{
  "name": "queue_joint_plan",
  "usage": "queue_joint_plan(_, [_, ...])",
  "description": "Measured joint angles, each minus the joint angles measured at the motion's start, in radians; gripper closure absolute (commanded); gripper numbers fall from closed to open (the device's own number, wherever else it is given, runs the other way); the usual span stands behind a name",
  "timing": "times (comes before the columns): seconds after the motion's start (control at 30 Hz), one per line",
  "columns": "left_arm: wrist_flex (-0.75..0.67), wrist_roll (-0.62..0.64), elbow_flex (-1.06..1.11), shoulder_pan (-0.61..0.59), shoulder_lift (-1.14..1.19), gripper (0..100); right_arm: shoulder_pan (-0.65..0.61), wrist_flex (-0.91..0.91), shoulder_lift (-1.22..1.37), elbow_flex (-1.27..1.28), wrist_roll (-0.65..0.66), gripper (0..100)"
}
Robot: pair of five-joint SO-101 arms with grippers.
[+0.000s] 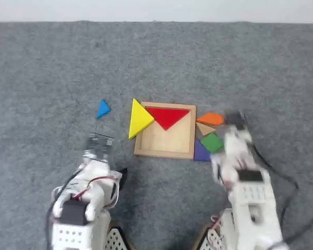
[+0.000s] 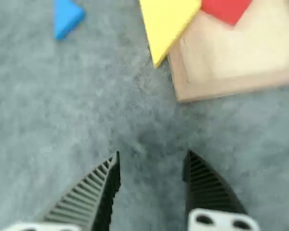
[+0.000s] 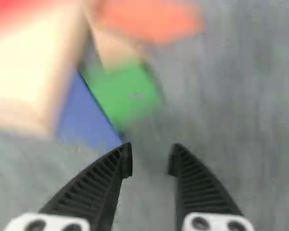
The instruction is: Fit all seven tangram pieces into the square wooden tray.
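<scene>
Fingers (image 2: 103, 187) of the left gripper (image 2: 152, 154) stood apart and empty over the grey carpet (image 1: 52, 67). The wooden tray (image 2: 231, 82) lay just beyond their tips, with the yellow triangle (image 2: 168, 21) overlapping its rim, the red triangle (image 1: 167, 116) inside it and the small blue triangle (image 1: 103, 109) well apart. The right gripper (image 3: 150, 145), fingers likewise parted and holding nothing, hung just short of the green square (image 3: 123, 91) and the violet triangle (image 3: 84, 120), which lay beside the tray near the orange piece (image 1: 211, 119) and a tan piece (image 1: 204, 128).

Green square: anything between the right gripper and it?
Nothing visible. Only bare carpet lies between the open right gripper and the green square. The blue triangle lies alongside the square, close to one finger.
</scene>
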Motion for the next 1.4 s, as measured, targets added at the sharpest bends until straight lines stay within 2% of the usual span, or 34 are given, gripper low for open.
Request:
queue_joint_plan(0.1, [-0.008,-0.003,0.000,0.000,0.002,81,0.002,0.035,-0.144,-0.002,0.000,90.8])
queue_joint_plan(1.23, [-0.008,-0.003,0.000,-0.002,0.002,81,0.000,0.044,-0.153,-0.002,0.000,90.4])
queue_joint_plan(1.4, [-0.008,-0.003,0.000,-0.003,0.002,81,-0.041,0.044,-0.153,-0.002,0.000,90.4])
